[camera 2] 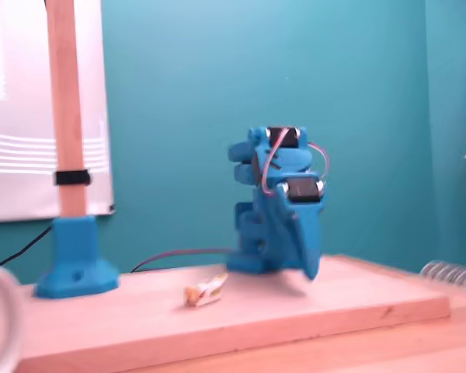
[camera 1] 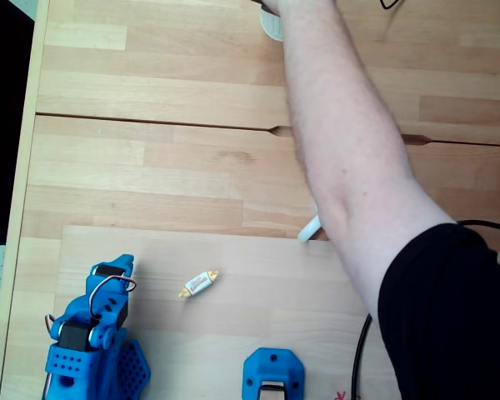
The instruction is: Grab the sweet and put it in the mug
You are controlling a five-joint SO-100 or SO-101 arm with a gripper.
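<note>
The sweet (camera 1: 198,284) lies on the light wooden board, a small white wrapped candy with yellow twisted ends. It shows in the side fixed view too, sweet (camera 2: 206,291), in front of the arm. The blue arm (camera 1: 92,333) sits folded at the board's lower left. My gripper (camera 2: 311,268) points down at the board to the right of the sweet and apart from it; its jaws form one closed wedge with nothing in them. A white curved piece of the mug (camera 1: 310,227) peeks out from under a person's forearm; in the side view the mug (camera 2: 0,326) is cut off at the lower left edge.
A person's bare forearm (camera 1: 350,158) reaches across the table from lower right to top centre, toward a white object (camera 1: 271,23). A blue base (camera 1: 272,375) holds a wooden pole (camera 2: 66,116). A ribbed object (camera 2: 450,273) sits at the right edge. A black cable (camera 1: 362,350) runs nearby.
</note>
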